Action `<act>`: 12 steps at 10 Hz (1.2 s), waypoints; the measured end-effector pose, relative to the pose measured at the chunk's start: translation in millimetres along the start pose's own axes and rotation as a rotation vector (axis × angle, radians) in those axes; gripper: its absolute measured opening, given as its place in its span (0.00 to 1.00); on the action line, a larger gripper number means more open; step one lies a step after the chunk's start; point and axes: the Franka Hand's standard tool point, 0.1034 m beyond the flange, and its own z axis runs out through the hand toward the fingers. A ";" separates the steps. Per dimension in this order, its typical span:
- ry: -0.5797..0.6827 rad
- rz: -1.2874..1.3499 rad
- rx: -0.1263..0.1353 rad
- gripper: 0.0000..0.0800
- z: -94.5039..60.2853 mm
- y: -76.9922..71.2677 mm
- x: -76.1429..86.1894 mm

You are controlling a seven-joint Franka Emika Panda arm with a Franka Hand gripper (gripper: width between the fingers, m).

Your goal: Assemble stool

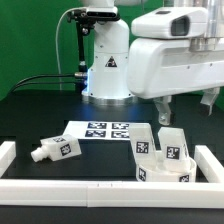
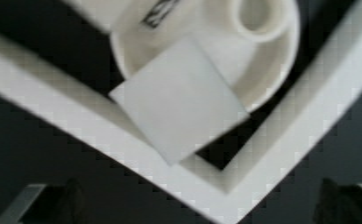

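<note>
The tool [image 1: 187, 108] is held over the parts at the exterior view's right, fingers spread apart, nothing between them. The round flat white plastic seat [image 1: 165, 172] is lodged in the corner of the long white frame rails [image 1: 90, 186], two stubby white tagged legs [image 1: 143, 145] standing in it. A third leg [image 1: 55, 150] is seen lying well apart on the black tabletop [image 1: 30, 115]. Two legs are seen set in the seat; much of the assembly is judged done, with one leg still to be placed.

White leg [image 1: 52, 151] with black-and-white square tag [image 1: 68, 149], black table [image 1: 40, 110], white frame rails [image 1: 100, 188], seemingly white seat [image 2: 258, 72]
</note>
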 end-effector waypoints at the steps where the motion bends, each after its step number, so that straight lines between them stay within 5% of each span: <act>1: -0.025 -0.111 -0.007 0.81 2.8 1.7 -1.4; 5: -0.058 -0.354 -0.026 0.81 4.4 10.6 -7.0; 8: -0.102 -0.300 0.007 0.81 29.8 -1.2 -11.3; 12: -0.111 -0.212 0.015 0.81 40.6 -9.7 -7.0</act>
